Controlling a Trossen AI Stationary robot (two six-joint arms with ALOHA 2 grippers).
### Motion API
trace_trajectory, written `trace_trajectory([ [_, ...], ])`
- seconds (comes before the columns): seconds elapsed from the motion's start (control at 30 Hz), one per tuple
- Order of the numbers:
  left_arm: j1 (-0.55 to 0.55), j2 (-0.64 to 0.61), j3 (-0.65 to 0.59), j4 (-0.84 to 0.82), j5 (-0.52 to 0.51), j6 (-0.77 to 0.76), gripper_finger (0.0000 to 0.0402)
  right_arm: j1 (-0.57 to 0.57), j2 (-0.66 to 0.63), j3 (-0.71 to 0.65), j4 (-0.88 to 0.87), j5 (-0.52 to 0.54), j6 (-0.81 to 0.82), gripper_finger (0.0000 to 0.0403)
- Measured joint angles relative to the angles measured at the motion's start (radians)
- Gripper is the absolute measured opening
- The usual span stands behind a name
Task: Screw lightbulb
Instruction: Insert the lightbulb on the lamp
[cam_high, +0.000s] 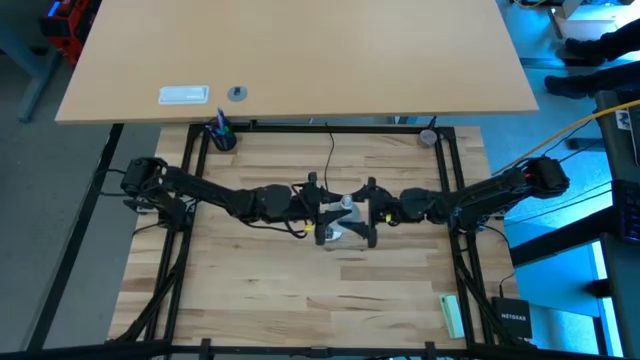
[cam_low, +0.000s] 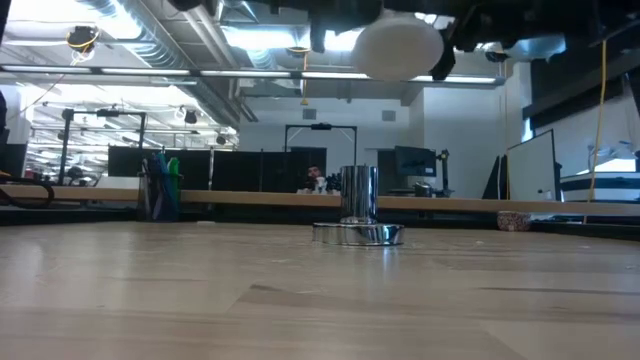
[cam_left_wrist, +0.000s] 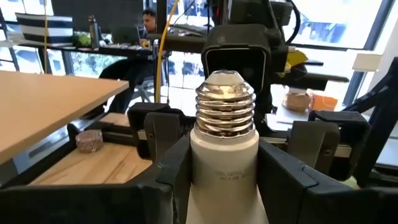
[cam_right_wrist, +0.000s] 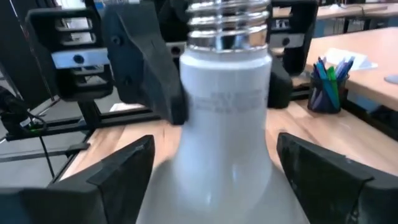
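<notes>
Lightbulb (cam_left_wrist: 222, 155), white with a silver threaded base, is held in the air above the socket (cam_low: 358, 212), which stands upright on the wooden table (cam_high: 300, 300) directly beneath it. Left gripper (cam_high: 318, 212) is clamped on the bulb's white neck, its fingers (cam_left_wrist: 171, 174) pressed against both sides just below the thread. Right gripper (cam_high: 372, 214) faces it from the opposite side, its fingers (cam_right_wrist: 124, 168) spread apart on either side of the globe without touching it. Beyond the socket, a cup of pens (cam_high: 221, 133) stands at the far left corner of the frame, and a black cord (cam_high: 329, 155) runs away toward the far edge.
</notes>
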Motion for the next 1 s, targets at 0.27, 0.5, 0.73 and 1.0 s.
trace_trajectory([
  [0.27,-0.006,0.0,-0.001,0.0,0.006,0.012,0.0135,0.0,0.0,0.025,-0.039,0.014,-0.014,0.0221],
  [0.5,-0.004,0.001,-0.001,-0.013,0.011,0.008,0.0165,0.0,-0.002,0.025,-0.065,0.015,-0.025,0.0177],
  [0.73,0.0,-0.039,0.007,-0.17,0.01,0.0,0.0215,0.0,-0.001,0.022,-0.176,0.055,-0.025,0.0163],
  [1.0,0.031,-0.068,0.08,-0.422,0.009,-0.208,0.0236,0.0,0.011,0.057,-0.324,0.15,-0.027,0.0163],
])
